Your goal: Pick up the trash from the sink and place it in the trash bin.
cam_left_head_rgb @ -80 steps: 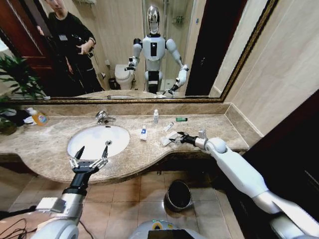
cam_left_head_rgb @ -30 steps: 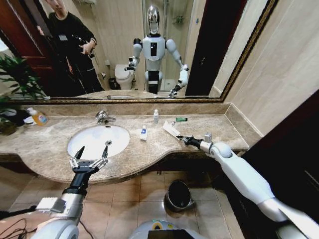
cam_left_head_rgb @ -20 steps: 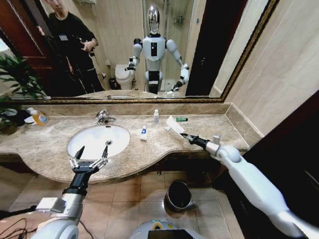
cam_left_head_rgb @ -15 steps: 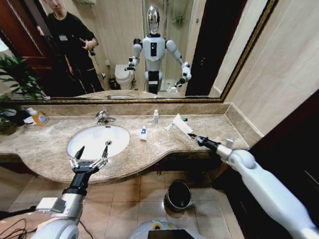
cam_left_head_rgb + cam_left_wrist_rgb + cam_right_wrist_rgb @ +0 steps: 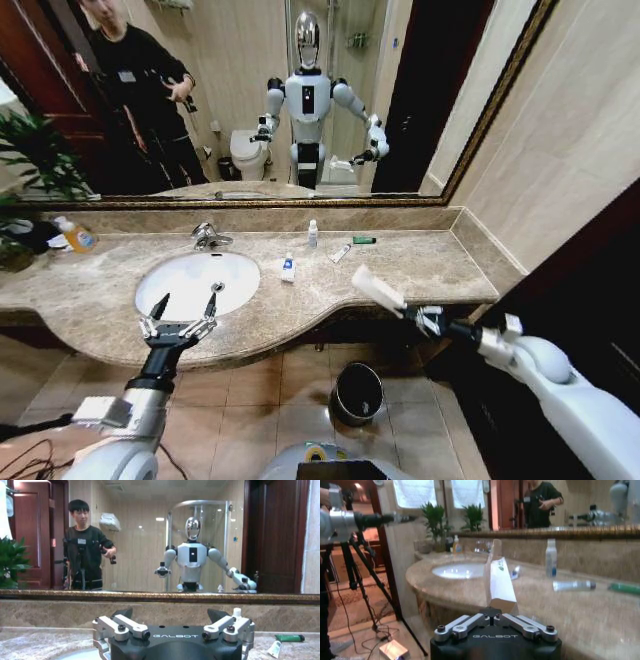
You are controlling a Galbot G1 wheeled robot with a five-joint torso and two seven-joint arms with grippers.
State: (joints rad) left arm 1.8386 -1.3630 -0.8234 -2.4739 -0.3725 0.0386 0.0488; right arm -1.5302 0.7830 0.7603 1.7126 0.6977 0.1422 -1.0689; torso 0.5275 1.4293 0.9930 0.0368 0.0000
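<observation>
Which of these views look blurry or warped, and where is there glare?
Head view: wide-angle warp bends the beige marble counter and mirror frame; glare on the oval white sink. Right wrist view: soft throughout, the right gripper's body sharpest, window light blown out. Left wrist view: crisp, the left gripper open.

Right pincer [image 5: 418, 318] clamped shut; left pincer [image 5: 180, 308] spread wide.

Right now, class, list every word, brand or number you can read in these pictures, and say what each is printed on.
"GALBOT": on the left pincer body.
"GALBOT": on the right pincer body, which grips a white wrapper.
Yellow bottle label: too small to read.
Small white tube label: too small to read.
</observation>
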